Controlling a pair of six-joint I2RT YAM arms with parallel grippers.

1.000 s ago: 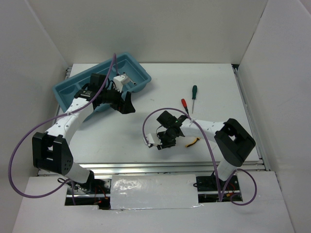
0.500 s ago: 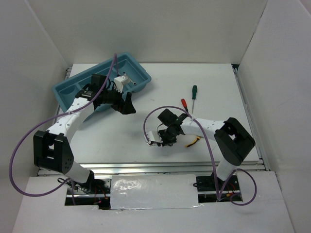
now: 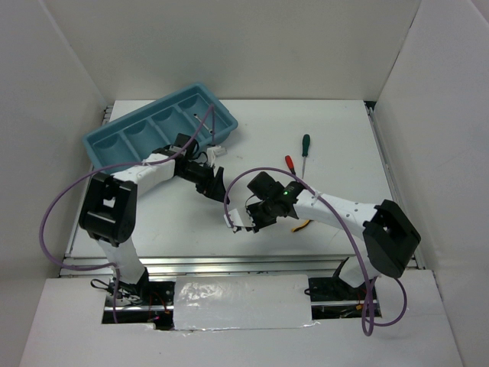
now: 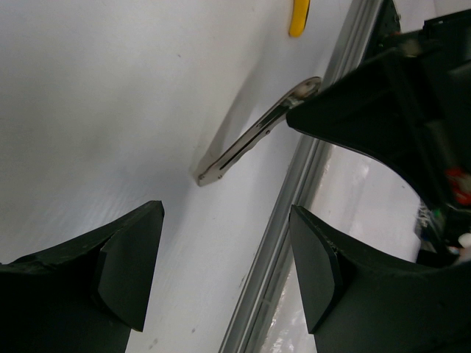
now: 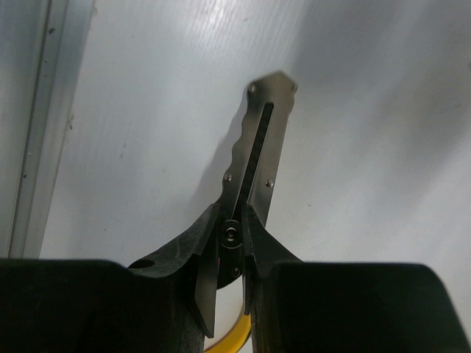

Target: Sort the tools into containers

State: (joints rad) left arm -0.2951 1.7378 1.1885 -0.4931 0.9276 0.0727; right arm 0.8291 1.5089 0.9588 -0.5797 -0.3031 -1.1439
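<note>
Folding knife (image 5: 257, 147), grey metal, closed, was at near-centre of table (image 3: 344, 130), close to the near-edge rail (image 3: 229, 264). It was clamped at its pivot end by the right gripper (image 5: 234, 243), fingers shut tight on either side of the pivot screw, w/ the free end pointing away from the wrist. Whether the knife had cleared the table could not be told.

Step in hand (judged): grasp made, lift begun, hand-over to the left gripper to follow. Next move called for the left gripper taking the knife, then swinging it far-left to the tray (image 3: 99, 141), a light blue unit w/ four compartments at the far-left corner. The grip sat at one end only, so the long free end might droop or twist.

Left gripper (image 4: 224, 272) hung just far-left of the right one, fingers wide apart w/ nothing between them, its camera looking at the knife. It sat between knife and tray, i.e. on the direct path, so a hand-over seemed needed.

Other items:
- Yellow-handled pliers (image 3: 304, 224): just right of the knife, partly under the right arm.
- Red-handled screwdriver (image 3: 289, 162) and green-handled screwdriver (image 3: 306, 145): farther right, not yet sorted, clear of the path.
</note>
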